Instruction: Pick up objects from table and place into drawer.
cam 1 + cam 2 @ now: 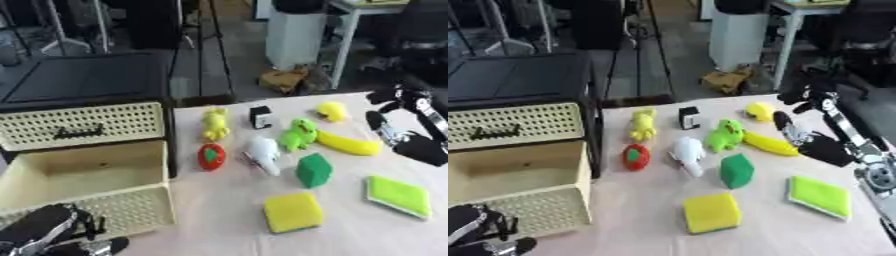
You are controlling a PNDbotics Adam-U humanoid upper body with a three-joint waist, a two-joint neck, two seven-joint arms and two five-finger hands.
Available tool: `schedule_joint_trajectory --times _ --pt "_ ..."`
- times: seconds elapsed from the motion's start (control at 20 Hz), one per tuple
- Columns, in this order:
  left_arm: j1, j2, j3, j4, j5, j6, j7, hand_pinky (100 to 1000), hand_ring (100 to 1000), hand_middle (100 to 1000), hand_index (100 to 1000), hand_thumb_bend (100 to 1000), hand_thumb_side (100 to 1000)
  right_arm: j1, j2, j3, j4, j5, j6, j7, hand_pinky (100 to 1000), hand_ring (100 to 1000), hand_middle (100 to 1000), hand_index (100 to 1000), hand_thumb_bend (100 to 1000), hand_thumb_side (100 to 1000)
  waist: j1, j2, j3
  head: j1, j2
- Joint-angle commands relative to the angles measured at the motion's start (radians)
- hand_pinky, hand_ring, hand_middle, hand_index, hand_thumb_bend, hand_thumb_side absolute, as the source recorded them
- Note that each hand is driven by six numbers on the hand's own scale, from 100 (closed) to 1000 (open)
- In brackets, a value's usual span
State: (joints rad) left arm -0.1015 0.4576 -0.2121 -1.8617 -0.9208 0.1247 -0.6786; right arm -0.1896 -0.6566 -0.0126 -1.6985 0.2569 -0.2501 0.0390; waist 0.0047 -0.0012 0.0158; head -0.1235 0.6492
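The cream perforated drawer (131, 212) stands pulled open at the left, with nothing in it. On the table lie a yellow toy (214, 124), a red strawberry-like toy (210, 156), a white toy (263, 154), a green frog-like toy (298, 134), a banana (348, 144), a small yellow toy (332, 111), a black and white block (260, 117), a green block (313, 170), a yellow sponge (292, 211) and a green sponge (399, 195). My right hand (811, 142) hovers just right of the banana, fingers relaxed and holding nothing. My left hand (44, 232) moves above the table at the lower left corner.
A second cream drawer front (83, 125) is closed above the open one. Behind it sits a black flat case (87, 75). Chairs, a white bin and a brown bag stand on the floor beyond the table's far edge.
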Motion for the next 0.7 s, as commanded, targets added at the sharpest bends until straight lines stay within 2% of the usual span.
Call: schedule_joint_trajectory --times 0.05,0.15,0.25,0.4,0.45,0.5,0.65,0.7 --pt "-0.003 0.047 0.005 -0.038 0.037 0.010 0.007 100 100 100 554 717 1000 -0.007 -0.039 -0.012 -0.002 -0.010 -0.001 -0.004 675 756 720 781 257 670 0.000 -0.012 0.005 -0.008 -0.006" --pt "0.002 0.068 0.003 -0.045 0.059 0.008 -0.001 100 100 100 574 734 1000 -0.007 -0.041 -0.013 0.000 -0.012 -0.001 -0.005 675 756 720 781 257 670 0.001 -0.016 0.008 -0.010 -0.009" --pt "0.009 0.091 0.004 -0.049 0.070 0.002 -0.017 100 100 100 640 734 1000 -0.007 -0.042 -0.013 0.002 -0.013 -0.001 -0.005 675 756 720 780 256 670 0.001 -0.019 0.010 -0.010 -0.011" --pt "0.015 0.108 0.013 -0.049 0.056 -0.010 -0.036 100 100 112 796 729 1000 -0.005 -0.042 -0.014 0.003 -0.015 -0.001 -0.006 675 756 719 780 255 671 -0.001 -0.019 0.010 -0.008 -0.014" --pt "0.015 0.109 0.016 -0.049 0.046 -0.014 -0.039 100 100 112 796 729 1000 -0.005 -0.042 -0.015 0.003 -0.016 -0.001 -0.007 675 756 719 780 255 671 -0.002 -0.019 0.009 -0.007 -0.015" --pt "0.015 0.109 0.017 -0.049 0.033 -0.016 -0.039 100 100 176 889 723 1000 -0.004 -0.042 -0.015 0.004 -0.016 -0.001 -0.007 675 755 719 779 254 671 -0.002 -0.018 0.009 -0.005 -0.014" --pt "0.011 0.103 0.012 -0.049 -0.060 -0.027 -0.028 100 100 293 976 695 1000 -0.004 -0.039 -0.014 0.004 -0.017 -0.001 -0.007 675 755 719 779 254 671 -0.005 -0.015 0.006 -0.002 -0.012" --pt "0.008 0.100 0.008 -0.050 -0.106 -0.034 -0.018 157 100 350 989 703 1000 -0.004 -0.038 -0.014 0.004 -0.017 -0.001 -0.007 675 755 719 779 254 671 -0.005 -0.014 0.005 0.000 -0.012"
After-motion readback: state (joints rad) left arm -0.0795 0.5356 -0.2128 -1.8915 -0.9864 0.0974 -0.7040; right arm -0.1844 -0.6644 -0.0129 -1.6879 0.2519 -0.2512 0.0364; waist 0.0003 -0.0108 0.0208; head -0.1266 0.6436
